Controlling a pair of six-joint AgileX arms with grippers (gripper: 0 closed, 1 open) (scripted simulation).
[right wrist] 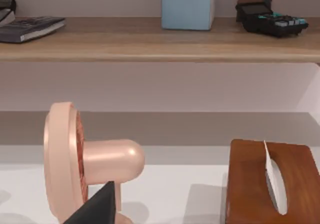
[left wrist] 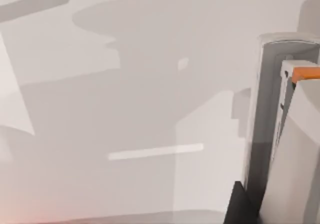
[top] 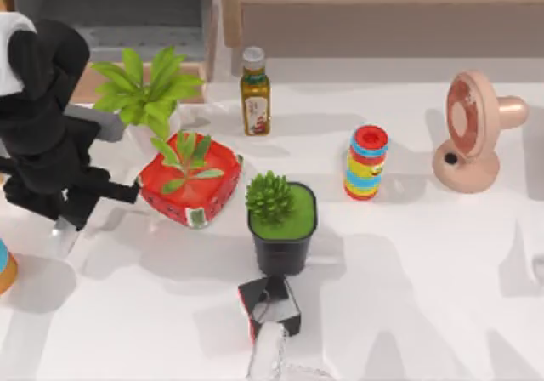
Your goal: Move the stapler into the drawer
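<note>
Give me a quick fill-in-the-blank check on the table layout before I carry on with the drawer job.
1. The succulent grows in a ___ pot.
2. The fan stands on the table's ___ side.
3. The left arm is by the table's left edge, near the drawer, whose inside is ___.
4. The small black box has ___ edges.
Missing words: black; right; grey; red.

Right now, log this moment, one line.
stapler: in left hand | drawer: open, back left | left hand: left edge | right hand: near fan
</note>
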